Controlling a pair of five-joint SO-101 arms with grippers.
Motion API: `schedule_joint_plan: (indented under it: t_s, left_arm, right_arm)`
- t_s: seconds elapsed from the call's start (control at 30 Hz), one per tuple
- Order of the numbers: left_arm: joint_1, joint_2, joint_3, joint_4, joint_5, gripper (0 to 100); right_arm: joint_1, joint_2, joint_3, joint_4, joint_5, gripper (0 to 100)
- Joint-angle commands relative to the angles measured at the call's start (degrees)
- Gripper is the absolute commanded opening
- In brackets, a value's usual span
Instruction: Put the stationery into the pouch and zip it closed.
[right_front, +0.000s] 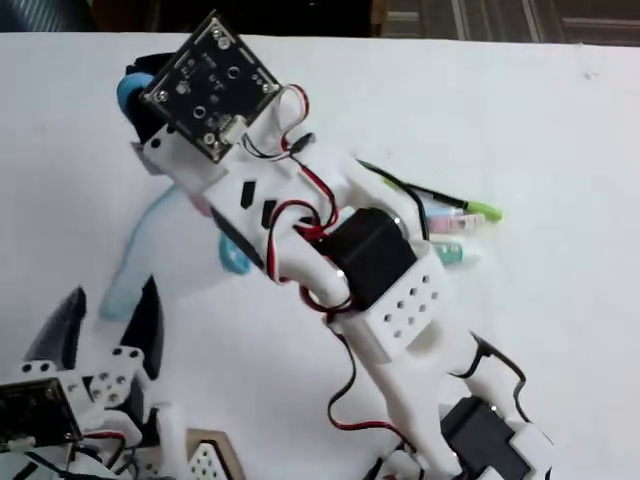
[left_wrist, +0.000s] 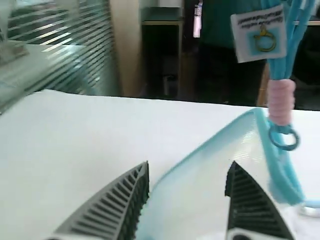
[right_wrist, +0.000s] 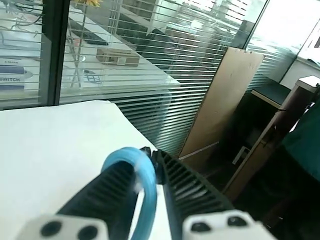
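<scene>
"High view first: which step are you on?"

"The opening one, I'd judge. Your right gripper (right_wrist: 150, 159) has its fingers pinched on a bright blue rubbery loop (right_wrist: 145, 185) at the upper left of the frame. The loop seems tied to the translucent pale-blue pouch (right_front: 140, 262) lying below it. The green, pink and teal pens (right_front: 455, 225) lie on the white table (right_front: 540, 120) at centre right, outside the pouch."

"And your left gripper (right_front: 115, 290)?"

"Its black ribbed fingers are spread wide at lower left and hold nothing. The pouch's edge runs between them. Next you'd need to steady the pouch and find its mouth before fetching a pen."

"What's hard to make out?"

"Your right arm covers part of the pouch. You cannot tell whether the zip is open, nor count the pens."
</scene>
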Motion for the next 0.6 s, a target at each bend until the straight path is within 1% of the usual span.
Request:
schedule_joint_plan:
  t_s: [0.0,0.07,0.13,0.2,0.33,0.47,0.57]
  left_arm:
    - [8.1,2.6,0.4,-0.9,0.4,26]
    - [13.0,7.6,-0.4,-0.9,1.4,26]
    - [16.4,15.3,-3.1,-1.0,4.7,26]
    - [18.3,23.6,-7.4,-0.2,7.5,26]
    - [21.0,36.2,-17.5,5.3,10.7,26]
    - [21.4,40.0,-23.6,7.4,16.1,26]
    - [23.0,40.6,-23.3,7.6,16.7,26]
  right_arm:
    - [-0.6,0.6,-2.3,-1.5,0.5,1.7]
    - [-0.4,1.1,-2.3,-2.6,0.5,1.7]
    - [-0.3,1.3,-2.3,-3.3,0.5,1.7]
    - [-0.3,1.3,-2.3,-3.3,0.5,1.7]
    - [0.1,1.3,-2.3,-3.3,0.5,1.7]
    - [1.0,1.3,-2.2,-3.2,0.4,1.7]
    - [1.7,1.3,-2.2,-3.3,0.4,1.7]
